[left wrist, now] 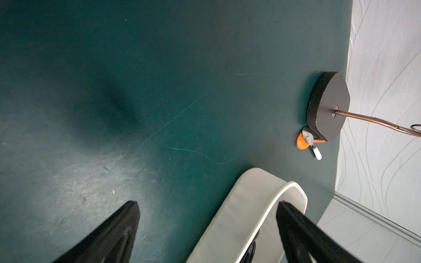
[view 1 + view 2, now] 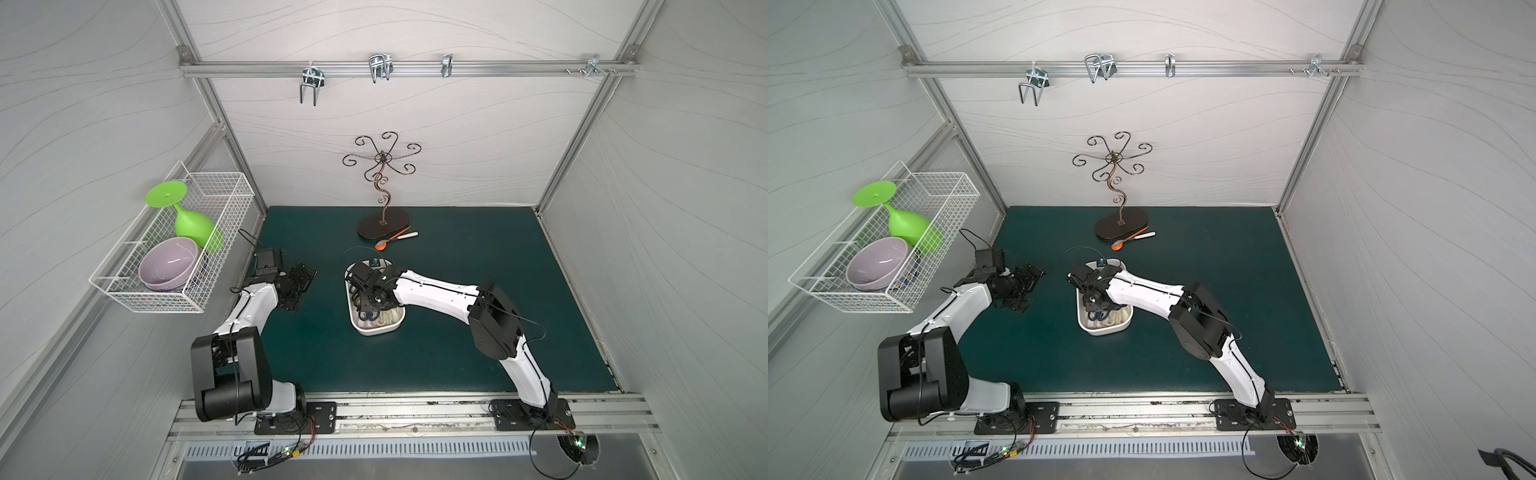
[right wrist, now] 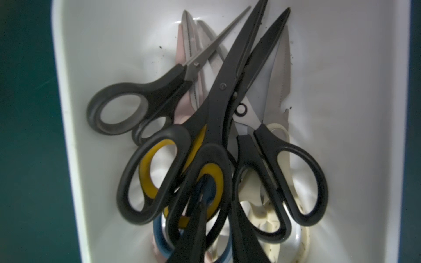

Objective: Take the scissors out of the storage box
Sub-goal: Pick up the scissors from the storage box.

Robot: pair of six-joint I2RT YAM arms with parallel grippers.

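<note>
Scissors (image 3: 218, 109) lie heaped in the storage box (image 2: 376, 331). My right gripper (image 3: 218, 205) straddles a black handle loop (image 3: 214, 150), jaws narrow; whether they clamp, I cannot tell. Next: pinch, lift straight. My left gripper (image 1: 207, 203), at the box's nine o'clock, gapes empty. The right wrist view shows the pile closest.

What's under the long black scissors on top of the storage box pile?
Yellow-handled scissors lie directly under the long black scissors, with blue handles lower still. Their blades can't be made out beneath it.
</note>
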